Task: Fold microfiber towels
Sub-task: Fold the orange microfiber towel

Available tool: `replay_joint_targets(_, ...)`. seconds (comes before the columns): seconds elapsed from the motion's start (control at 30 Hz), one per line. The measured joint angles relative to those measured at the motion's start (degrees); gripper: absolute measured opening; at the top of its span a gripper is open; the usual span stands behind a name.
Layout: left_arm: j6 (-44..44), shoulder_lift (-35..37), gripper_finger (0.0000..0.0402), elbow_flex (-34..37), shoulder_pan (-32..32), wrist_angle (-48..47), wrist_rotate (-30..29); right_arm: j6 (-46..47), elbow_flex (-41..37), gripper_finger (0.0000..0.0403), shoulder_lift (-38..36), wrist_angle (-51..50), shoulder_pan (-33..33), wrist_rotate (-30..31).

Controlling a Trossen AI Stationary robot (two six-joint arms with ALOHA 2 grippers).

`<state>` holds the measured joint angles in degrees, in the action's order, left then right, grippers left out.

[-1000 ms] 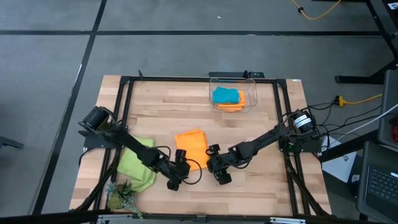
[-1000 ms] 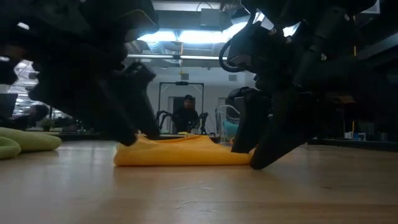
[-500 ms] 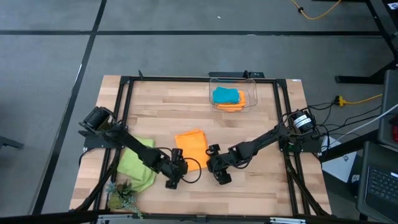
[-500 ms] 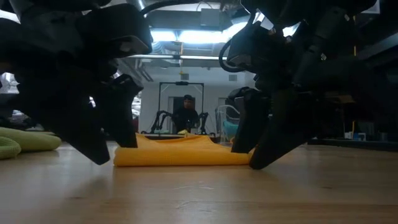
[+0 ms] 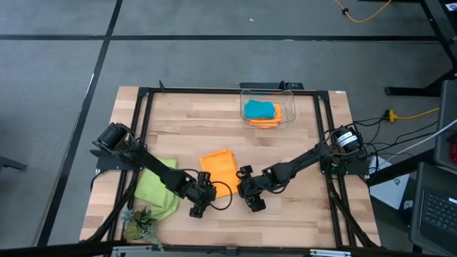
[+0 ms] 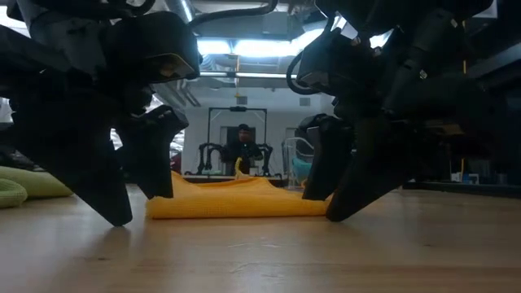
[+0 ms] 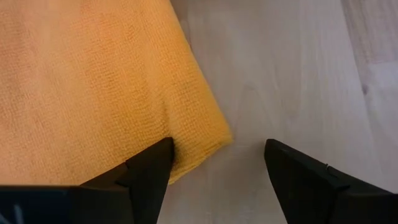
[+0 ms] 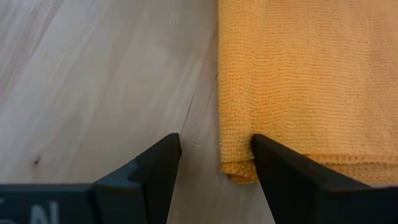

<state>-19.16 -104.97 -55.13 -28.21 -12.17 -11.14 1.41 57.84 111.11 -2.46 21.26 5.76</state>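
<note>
Both grippers down at the near corners of a folded orange towel [image 5: 220, 170], centre of the high view.

Left gripper [image 5: 201, 203] at the towel's lower-left corner, jaws apart, one finger [image 7: 149, 177] against the cloth edge, nothing held. Right gripper [image 5: 251, 197] at the lower-right corner, jaws apart, straddling the folded edge, one finger [image 8: 286, 177] touching the cloth, the other on bare table [image 5: 285, 143]. Lime green towel [image 5: 158, 190] bunched at lower left under the left arm, just above a small plant [image 5: 139, 225]. Turquoise towel [image 5: 258, 109] atop another orange towel [image 5: 270, 122] inside a clear bin [image 5: 290, 96], upper centre. A person [image 6: 242, 151] in the room behind, centre of the low view.
</note>
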Motion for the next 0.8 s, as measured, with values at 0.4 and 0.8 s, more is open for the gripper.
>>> replay_joint_targets(0.4,-0.24,-0.26,0.0252,0.08,0.11,-0.52,0.16,-0.37,0.17,0.0209,-0.48,0.92,-0.02,0.17)
replay_joint_targets(0.8,-0.39,-0.37,0.0252,0.15,0.16,-0.54,0.23,-1.04,2.69,0.0209,-2.61,-1.34,-0.09,1.01)
